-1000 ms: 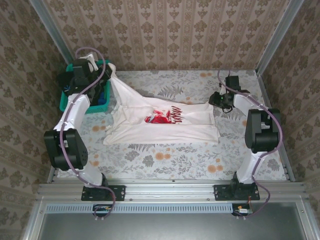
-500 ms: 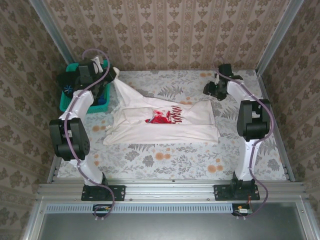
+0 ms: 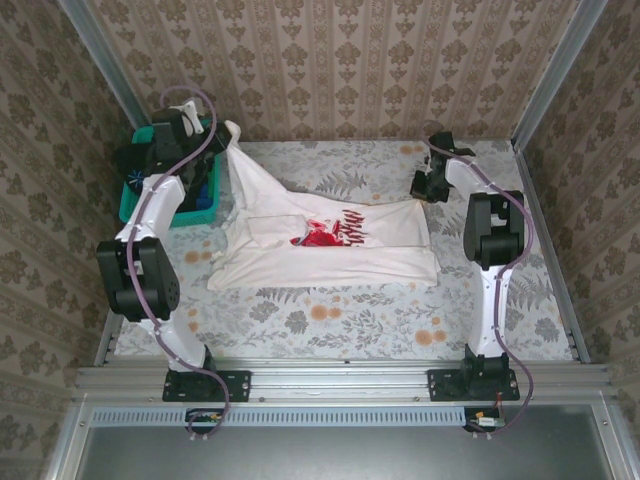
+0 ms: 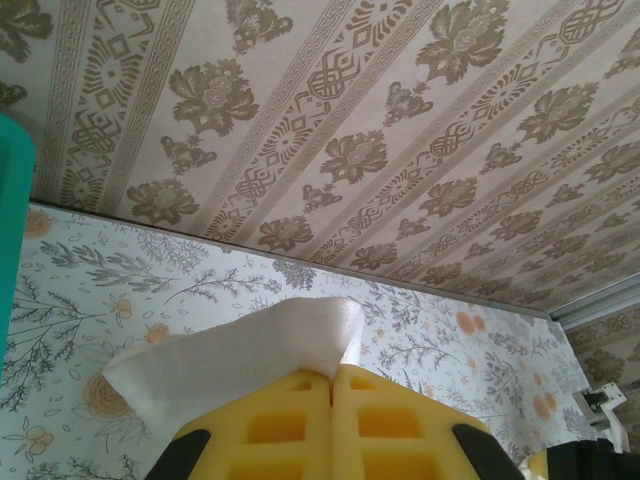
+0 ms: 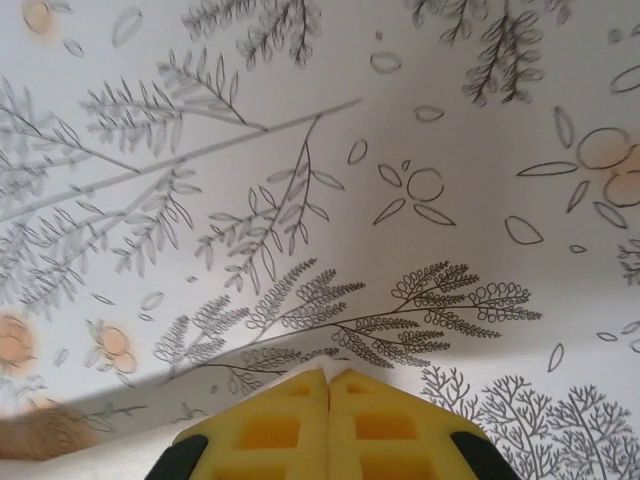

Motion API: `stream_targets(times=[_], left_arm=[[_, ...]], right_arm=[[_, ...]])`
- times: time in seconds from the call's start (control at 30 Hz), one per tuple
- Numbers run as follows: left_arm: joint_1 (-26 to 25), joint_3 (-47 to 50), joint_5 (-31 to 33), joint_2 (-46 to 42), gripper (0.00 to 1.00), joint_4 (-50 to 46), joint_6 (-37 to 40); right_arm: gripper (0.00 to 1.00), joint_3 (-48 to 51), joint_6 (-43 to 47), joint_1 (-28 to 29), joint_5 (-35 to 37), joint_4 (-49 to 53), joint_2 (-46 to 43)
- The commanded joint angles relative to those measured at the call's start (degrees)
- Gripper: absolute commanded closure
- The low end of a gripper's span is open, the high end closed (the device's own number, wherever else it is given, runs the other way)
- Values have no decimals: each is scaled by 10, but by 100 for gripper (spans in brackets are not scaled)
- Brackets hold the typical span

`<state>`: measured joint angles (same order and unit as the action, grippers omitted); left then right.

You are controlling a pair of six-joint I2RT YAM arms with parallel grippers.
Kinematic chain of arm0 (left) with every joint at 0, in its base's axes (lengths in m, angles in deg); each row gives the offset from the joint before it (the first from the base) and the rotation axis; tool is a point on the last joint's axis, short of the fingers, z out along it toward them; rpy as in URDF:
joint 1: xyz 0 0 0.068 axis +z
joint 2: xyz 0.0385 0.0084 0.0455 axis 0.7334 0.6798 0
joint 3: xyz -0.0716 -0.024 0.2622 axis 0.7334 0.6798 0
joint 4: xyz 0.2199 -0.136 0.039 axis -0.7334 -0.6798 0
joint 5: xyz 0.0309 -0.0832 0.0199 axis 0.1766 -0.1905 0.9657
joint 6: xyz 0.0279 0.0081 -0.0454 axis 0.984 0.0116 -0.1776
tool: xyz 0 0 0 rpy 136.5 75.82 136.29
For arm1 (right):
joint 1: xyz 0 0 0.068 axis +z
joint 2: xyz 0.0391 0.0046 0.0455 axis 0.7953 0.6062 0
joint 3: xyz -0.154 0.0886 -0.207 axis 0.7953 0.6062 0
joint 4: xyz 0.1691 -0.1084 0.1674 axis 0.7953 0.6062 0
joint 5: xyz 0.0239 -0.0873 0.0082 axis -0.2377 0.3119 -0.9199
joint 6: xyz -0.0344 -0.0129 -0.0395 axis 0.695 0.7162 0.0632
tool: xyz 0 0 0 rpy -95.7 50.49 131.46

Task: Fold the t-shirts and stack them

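t-shirt [image 3: 330, 255]: red-black graphic, lettering unreadable | left jaws: clamp its corner

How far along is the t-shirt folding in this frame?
Done: nothing finished; the white t-shirt lies mostly spread, graphic up, no stack. In hand: the left tool is shut on one corner, lifted by the teal basket; the right tool is shut over the tablecloth near the shirt's far right corner. Left: all folding and stacking.

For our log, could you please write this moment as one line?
left gripper: shut on t-shirt | right gripper: shut | t-shirt: corner lifted
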<state>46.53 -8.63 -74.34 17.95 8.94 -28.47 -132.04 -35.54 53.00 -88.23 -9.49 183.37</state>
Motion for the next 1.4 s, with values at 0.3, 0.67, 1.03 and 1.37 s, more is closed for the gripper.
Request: stream_targets(times=[0.3, 0.67, 1.03, 1.37], left_arm=[[30, 79, 8, -127, 100, -36, 26], [55, 129, 19, -162, 100, -45, 36], [50, 121, -10, -137, 100, -29, 29], [50, 119, -14, -128, 100, -26, 26]], right_arm=[[100, 282, 28, -12, -5, -199, -225], [83, 385, -28, -25, -11, -188, -259], [52, 320, -56, -20, -67, -160, -241], [51, 251, -21, 6, -92, -134, -164]])
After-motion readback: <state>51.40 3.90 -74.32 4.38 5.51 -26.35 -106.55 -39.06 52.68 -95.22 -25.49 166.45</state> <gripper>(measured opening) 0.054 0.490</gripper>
